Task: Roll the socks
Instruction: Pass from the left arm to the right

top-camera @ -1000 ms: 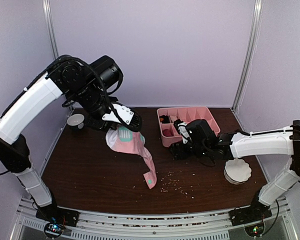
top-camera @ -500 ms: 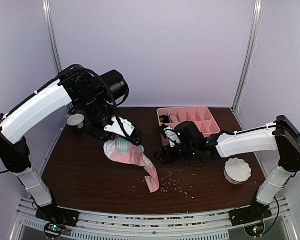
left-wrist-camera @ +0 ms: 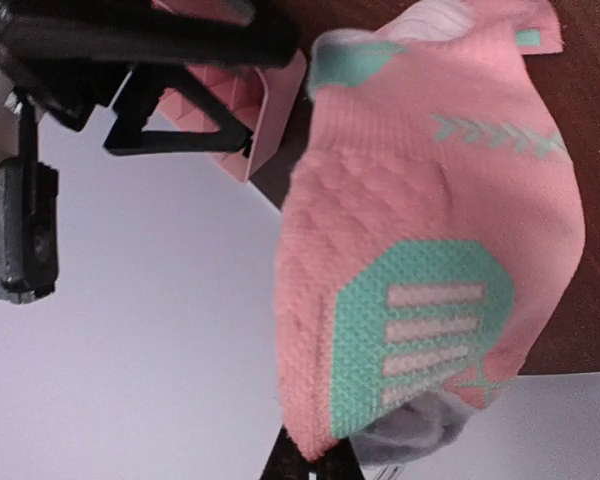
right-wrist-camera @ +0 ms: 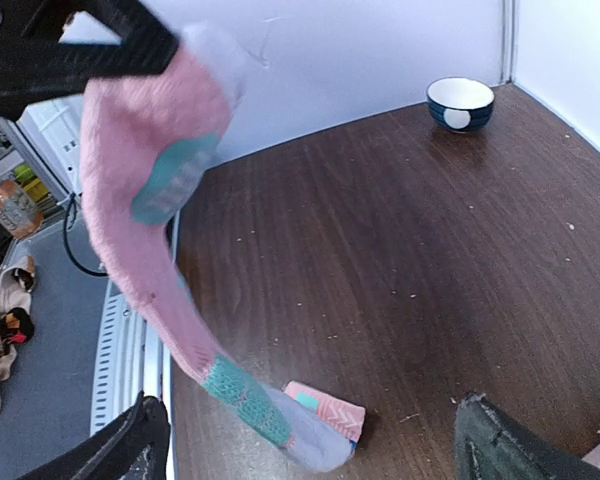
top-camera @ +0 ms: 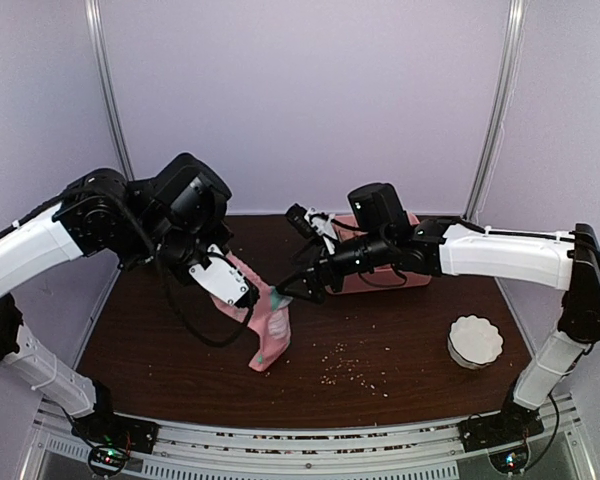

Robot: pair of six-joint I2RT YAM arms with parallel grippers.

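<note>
The pink sock [top-camera: 265, 325] with mint-green patches hangs from my left gripper [top-camera: 242, 293], which is shut on its upper end. Its toe end hangs above the table, folded over. In the left wrist view the sock [left-wrist-camera: 430, 250] fills the frame, pinched between the left gripper's [left-wrist-camera: 310, 462] dark fingertips. My right gripper [top-camera: 292, 288] is raised just right of the hanging sock, its open fingers reaching the sock's edge. In the right wrist view the sock [right-wrist-camera: 140, 250] hangs at left with its toe [right-wrist-camera: 310, 425] in the air, and the right gripper [right-wrist-camera: 320, 455] is wide open and empty. I cannot pick out the beige sock with certainty.
The pink divided tray [top-camera: 375, 280] is mostly hidden behind my right arm. A white fluted bowl [top-camera: 475, 340] sits at front right. A blue-and-white bowl [right-wrist-camera: 460, 103] stands in the far left corner. Crumbs [top-camera: 345, 365] are scattered near the front. A beige and maroon bundle [right-wrist-camera: 5, 320] lies beyond the table's rail.
My left gripper has turned almost in place with the pink sock. My right gripper has risen from the table by the tray and moved left, next to the sock.
</note>
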